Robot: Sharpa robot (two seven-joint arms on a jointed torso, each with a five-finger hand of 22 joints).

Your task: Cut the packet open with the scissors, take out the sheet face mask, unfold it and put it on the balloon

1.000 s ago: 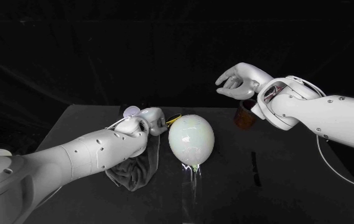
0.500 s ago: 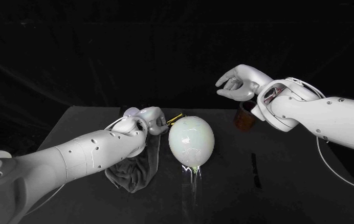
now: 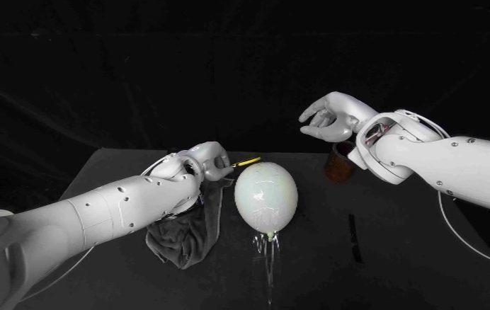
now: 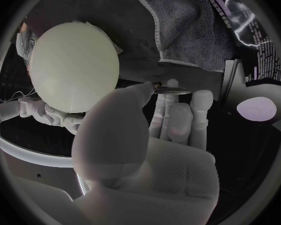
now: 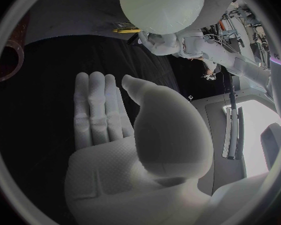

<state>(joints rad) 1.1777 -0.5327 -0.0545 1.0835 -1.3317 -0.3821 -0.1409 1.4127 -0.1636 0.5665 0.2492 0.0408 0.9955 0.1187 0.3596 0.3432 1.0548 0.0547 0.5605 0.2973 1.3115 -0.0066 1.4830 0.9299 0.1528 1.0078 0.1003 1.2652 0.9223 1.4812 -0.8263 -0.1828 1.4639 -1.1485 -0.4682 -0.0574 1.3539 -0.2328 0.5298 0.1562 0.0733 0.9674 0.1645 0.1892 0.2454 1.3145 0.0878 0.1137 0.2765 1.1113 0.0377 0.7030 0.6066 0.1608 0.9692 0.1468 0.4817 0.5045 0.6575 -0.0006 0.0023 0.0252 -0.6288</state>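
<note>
- Plainly, the left hand (image 3: 204, 160) sits near the worktop's (image 3: 408, 253) far edge, just beside the balloon (image 3: 265, 195). Its thumb and fingers (image 4: 178, 119) are pinched together on a thin yellow-handled tool that looks like the scissors (image 3: 245, 161).
- The scissors' yellow end sticks out of that hand toward the top of the balloon; I cannot tell whether it touches.
- The pale, glossy balloon stands upright about midway along the worktop, closer to the far edge than the near one.
- The right hand (image 3: 332, 117) hangs in the air above the far right of the worktop, well apart from the balloon. It holds nothing, its fingers lying loosely side by side with the thumb bent beside them.
- A brown cup (image 3: 339, 167) stands below that hand, by the far edge.
- A dark cloth (image 3: 184, 238) lies crumpled under the left forearm, just beside the balloon.
</note>
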